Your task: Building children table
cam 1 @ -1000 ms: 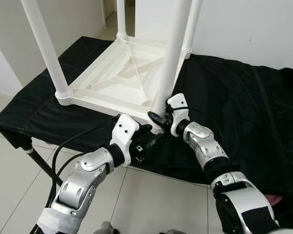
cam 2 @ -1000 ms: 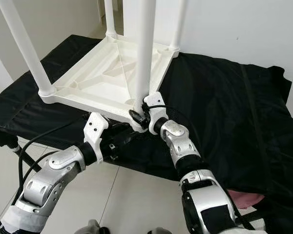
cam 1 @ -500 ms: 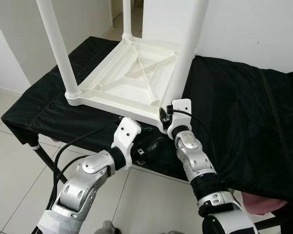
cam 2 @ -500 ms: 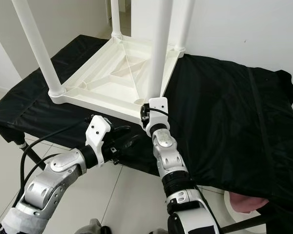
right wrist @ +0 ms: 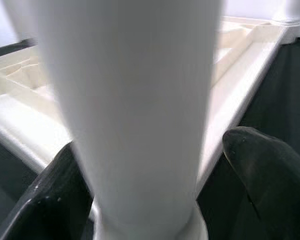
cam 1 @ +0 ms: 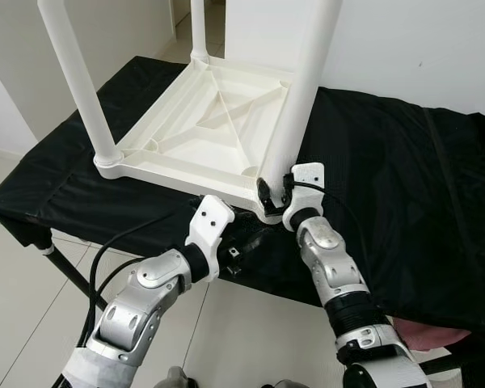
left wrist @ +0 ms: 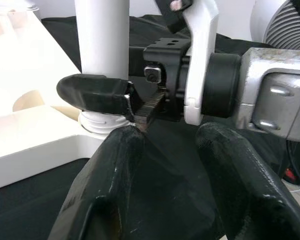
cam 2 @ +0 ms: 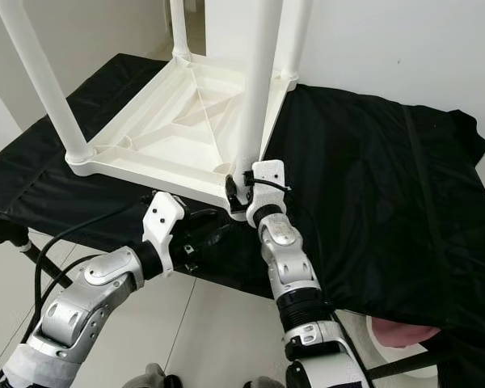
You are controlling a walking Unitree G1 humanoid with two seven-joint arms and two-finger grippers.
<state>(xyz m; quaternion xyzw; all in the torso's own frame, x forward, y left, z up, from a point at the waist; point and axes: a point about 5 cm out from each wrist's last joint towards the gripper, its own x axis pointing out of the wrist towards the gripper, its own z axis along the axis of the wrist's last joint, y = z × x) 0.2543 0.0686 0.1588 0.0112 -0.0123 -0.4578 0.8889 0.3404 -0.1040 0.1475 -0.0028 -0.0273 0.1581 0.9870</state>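
A white plastic children's table (cam 1: 202,121) lies upside down on a black-draped table, its legs pointing up. My right gripper (cam 1: 268,192) is at the foot of the nearest leg (cam 1: 299,97), by the front corner. In the right wrist view its fingers (right wrist: 270,165) straddle the leg (right wrist: 135,100): one touches it, the other stands off, so the gripper (right wrist: 150,165) is open. My left gripper (cam 1: 246,236) sits just below that corner, over the cloth's front edge. It is open (left wrist: 165,135) with only black cloth between its fingers (left wrist: 105,185).
The black cloth (cam 1: 404,178) covers a folding table against a white wall. Three more white legs (cam 1: 77,81) (cam 1: 199,32) rise at the left and back. A black cable (cam 1: 113,242) runs along my left arm above the tiled floor (cam 1: 24,275). Something pink (cam 1: 436,335) shows at lower right.
The whole view has shifted with the head. My right forearm has swung in from the right to below the leg's foot, while the gripper stayed at the leg. The left gripper has barely moved.
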